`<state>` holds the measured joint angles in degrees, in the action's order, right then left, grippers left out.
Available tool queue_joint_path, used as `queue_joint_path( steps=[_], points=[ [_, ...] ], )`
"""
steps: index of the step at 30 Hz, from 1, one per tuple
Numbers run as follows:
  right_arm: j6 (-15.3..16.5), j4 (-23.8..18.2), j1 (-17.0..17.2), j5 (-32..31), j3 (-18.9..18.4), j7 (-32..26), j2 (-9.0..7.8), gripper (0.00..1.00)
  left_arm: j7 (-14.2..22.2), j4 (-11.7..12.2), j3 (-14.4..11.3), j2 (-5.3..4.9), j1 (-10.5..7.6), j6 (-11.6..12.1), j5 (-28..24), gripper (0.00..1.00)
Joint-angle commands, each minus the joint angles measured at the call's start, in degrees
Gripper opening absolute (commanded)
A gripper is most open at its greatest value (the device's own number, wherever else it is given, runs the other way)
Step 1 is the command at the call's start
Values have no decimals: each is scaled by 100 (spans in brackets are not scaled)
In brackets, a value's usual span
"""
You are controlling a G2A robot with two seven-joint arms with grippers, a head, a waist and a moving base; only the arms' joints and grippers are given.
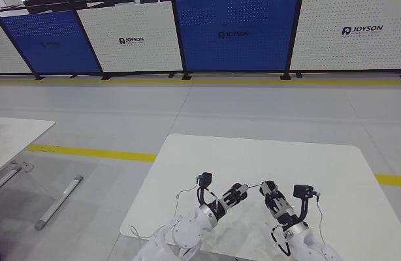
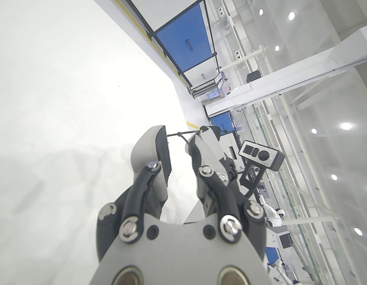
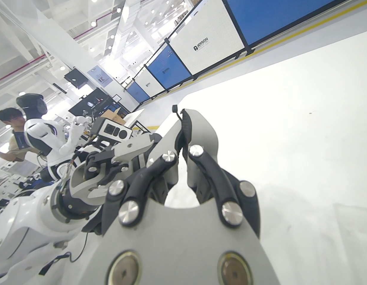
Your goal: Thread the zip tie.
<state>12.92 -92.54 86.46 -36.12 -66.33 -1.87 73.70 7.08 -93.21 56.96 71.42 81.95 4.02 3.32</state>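
Note:
The zip tie [image 2: 186, 132] is a thin black strip that spans the gap between my two grippers, high above the white table [image 1: 285, 156]. My right gripper [image 3: 183, 117] is shut on it, and the tie's small black head [image 3: 174, 109] sticks out past the fingertips. My left gripper [image 2: 179, 137] is open, with the tie crossing between its fingertips and its end close to one pad [image 2: 166, 149]. A short curved piece of the tie hangs down from a small knot-like point [image 2: 179, 134]. In the top view the left gripper [image 1: 240, 192] and right gripper [image 1: 268, 188] face each other near the table's front.
The tabletop stretches bare beyond the grippers to its far edge. Another white table [image 1: 11, 137] stands to the left across the floor. Blue and white partition panels [image 1: 233, 32] line the back behind a yellow floor line.

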Motion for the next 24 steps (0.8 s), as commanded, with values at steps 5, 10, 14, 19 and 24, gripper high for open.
queue_joint_path(
  steps=[5, 10, 14, 19, 24],
  points=[
    [-20, -4, 2, 50, -18, -38, 4, 0, -94, 41, -24, 19, -41, -60, -22, 16],
    [40, -26, 15, 38, -14, -116, 1, 0, -100, 104, -50, 38, -108, -96, -84, 18],
    [109, -35, 20, 23, -14, -150, -2, 0, -110, 155, -81, 54, -159, -118, -115, 16],
    [110, -47, 26, 31, -31, -162, -2, 0, -109, 183, -116, 67, -192, -103, -106, 0],
    [106, -43, 14, 49, -35, -190, 0, 0, -82, 195, -123, 71, -207, -102, -91, 0]
  ],
)
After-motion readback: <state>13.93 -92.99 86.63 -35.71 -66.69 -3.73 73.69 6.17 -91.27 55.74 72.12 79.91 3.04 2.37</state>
